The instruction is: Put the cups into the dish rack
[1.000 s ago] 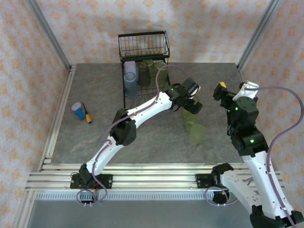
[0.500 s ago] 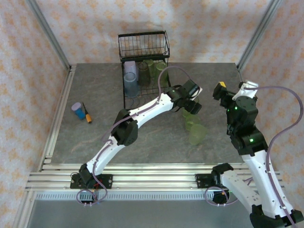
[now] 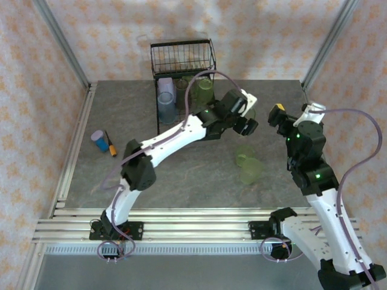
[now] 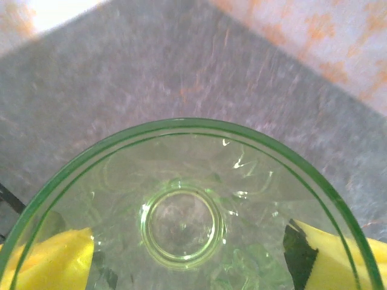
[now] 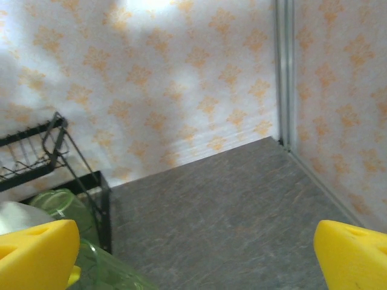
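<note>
Several translucent plastic tumblers (image 3: 202, 90) stood in the black wire dish rack (image 3: 181, 57) at the far edge of the grey surface (image 3: 199, 187), a lavender one (image 3: 166, 99) clearest, others blurred together. The left tool (image 4: 193, 254) clamped a light green tumbler (image 4: 181, 226), its near rim cut off. The right tool (image 5: 199, 254) gaped empty.

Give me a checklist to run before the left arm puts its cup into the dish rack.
1. Grip: the left pincer has a yellow finger on either side of the held green cup: ok.
2. Free slot in the dish rack: a lavender cup and a racked green cup are already in it; whether there is spare room: cannot tell.
3. Right pincer out of the path: open, empty, on the far side of the left arm from the rack: ok.
4. All cups loaded: two loose green cups stand on the table: not ok.
</note>
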Robot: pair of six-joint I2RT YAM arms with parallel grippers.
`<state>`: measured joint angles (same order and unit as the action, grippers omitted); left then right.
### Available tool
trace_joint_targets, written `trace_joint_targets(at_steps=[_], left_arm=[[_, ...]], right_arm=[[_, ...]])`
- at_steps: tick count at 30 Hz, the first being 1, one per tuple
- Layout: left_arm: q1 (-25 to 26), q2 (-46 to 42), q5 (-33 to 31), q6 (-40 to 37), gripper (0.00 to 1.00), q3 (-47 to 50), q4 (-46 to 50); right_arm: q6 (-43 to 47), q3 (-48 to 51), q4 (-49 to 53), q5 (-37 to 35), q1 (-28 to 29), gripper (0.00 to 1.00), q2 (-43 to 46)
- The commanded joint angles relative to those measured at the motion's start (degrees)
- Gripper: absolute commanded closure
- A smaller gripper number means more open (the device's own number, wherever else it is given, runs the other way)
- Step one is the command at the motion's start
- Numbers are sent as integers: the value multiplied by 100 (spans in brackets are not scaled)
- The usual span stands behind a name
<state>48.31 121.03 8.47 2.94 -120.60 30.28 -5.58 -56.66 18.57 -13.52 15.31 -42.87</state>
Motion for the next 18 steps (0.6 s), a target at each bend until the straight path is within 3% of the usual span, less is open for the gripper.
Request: trace_joint_targets(at_steps=[1,5,10,14,18], left_arm=[[-126,-956,-238,-148,20,719,-1040],[-364,-1974,-292,-39,20,1764,-1738],[-580,-3187,-557,-53,20,3390,-3035],[-648,-4040,-782,-113,20,4746,-4573],[-639,-4574,-1008,-173,22,5797,-5876]], right_arm=[[-557,83,-324,615,5,1,-118],[-1106,112,-673,1348,-2,1,-425],[-2070,84,-1488,2777,-39,1,-961],[-3083,178,-2694,3827,-39,1,-1377],[-4849,219,-4302,4601,-39,1,-1968]])
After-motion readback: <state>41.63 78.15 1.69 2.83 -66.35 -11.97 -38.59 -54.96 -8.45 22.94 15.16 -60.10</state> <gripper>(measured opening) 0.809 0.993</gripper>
